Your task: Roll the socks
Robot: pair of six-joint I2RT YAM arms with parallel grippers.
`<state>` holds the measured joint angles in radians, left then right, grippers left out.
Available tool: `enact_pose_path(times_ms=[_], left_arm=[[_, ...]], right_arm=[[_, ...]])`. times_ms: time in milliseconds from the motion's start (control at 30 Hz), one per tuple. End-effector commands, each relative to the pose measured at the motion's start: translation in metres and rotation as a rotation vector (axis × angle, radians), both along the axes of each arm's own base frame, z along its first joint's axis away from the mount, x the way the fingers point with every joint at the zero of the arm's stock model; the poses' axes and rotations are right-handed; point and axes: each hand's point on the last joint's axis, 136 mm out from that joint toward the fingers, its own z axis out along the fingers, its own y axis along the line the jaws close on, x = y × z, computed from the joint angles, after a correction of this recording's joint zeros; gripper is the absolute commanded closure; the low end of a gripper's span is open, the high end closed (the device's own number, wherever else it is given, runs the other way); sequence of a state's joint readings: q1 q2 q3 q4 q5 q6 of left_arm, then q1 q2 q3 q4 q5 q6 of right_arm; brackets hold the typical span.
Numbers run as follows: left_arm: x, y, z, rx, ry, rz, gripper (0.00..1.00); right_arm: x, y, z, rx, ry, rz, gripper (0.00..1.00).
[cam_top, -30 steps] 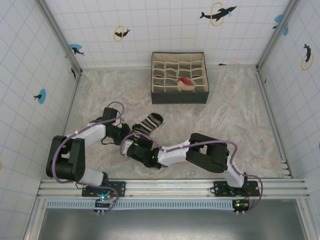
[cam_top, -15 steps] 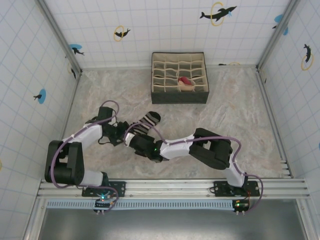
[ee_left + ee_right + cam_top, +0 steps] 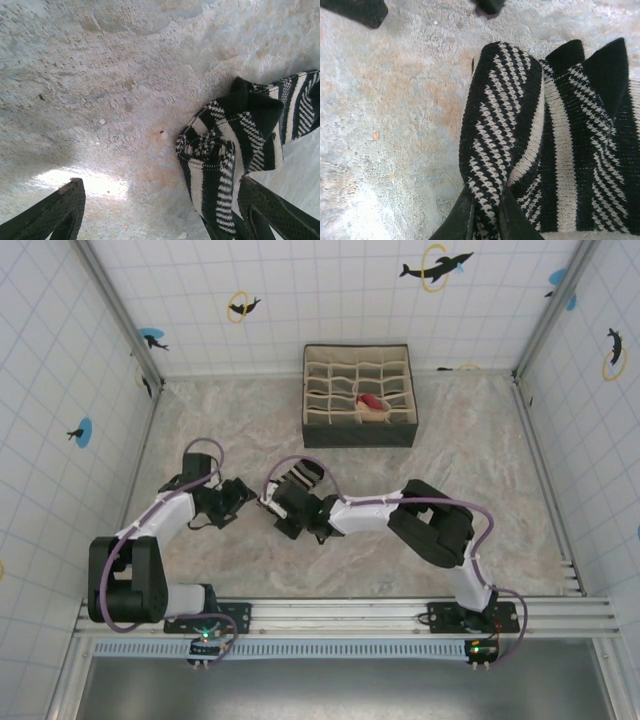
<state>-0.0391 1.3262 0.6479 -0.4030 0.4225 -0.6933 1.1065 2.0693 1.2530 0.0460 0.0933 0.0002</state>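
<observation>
Top view: both arms reach toward the middle of the table (image 3: pixel 470 470), their grippers facing each other and close together.

Left gripper (image 3: pixel 236 497): jaws stand wide apart and hold nothing. In the left wrist view the left gripper (image 3: pixel 160 185) has bare table surface between its two dark fingers. The rolled end of the sock lies just beside the right-hand finger in that view; whether they touch cannot be told.

Right gripper (image 3: pixel 279 503): closed, pinching fabric. In the right wrist view the right gripper (image 3: pixel 488 212) has its two fingers pressed together on a fold of the black striped sock (image 3: pixel 545 125), at the bottom edge of the picture.

Black striped sock (image 3: pixel 301 476): lies on the table between the two grippers and the box, roughly at table centre, left of the middle. One end is bunched and partly rolled at the right gripper; the rest trails away toward the box. Left wrist view shows the black striped sock (image 3: pixel 225 150) curled into a loose coil at its near end, with the flat part running off to the right.

Peach sock (image 3: pixel 372 403): sits as a small bundle in a compartment of the divided box (image 3: pixel 360 434), in a near row, right of the middle. The box stands at the far side of the table, well apart from both grippers.
</observation>
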Motion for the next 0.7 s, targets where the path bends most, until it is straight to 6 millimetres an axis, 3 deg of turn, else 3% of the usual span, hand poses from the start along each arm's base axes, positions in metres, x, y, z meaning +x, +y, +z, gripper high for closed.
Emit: enact_pose_path(times_ms=[0, 300, 667], left_arm=[[-0.006, -0.008, 0.002, -0.066, -0.021, 0.002, 0.21], [-0.010, -0.020, 0.002, -0.148, -0.081, 0.005, 0.29], [0.000, -0.041, -0.004, -0.159, -0.119, -0.048, 0.47]], right_arm=[[-0.036, -0.041, -0.059, -0.132, 0.357, -0.005, 1.00], [-0.030, -0.028, -0.043, 0.134, 0.809, -0.070, 1.00], [-0.009, -0.031, -0.050, 0.228, 1.090, -0.280, 1.00]])
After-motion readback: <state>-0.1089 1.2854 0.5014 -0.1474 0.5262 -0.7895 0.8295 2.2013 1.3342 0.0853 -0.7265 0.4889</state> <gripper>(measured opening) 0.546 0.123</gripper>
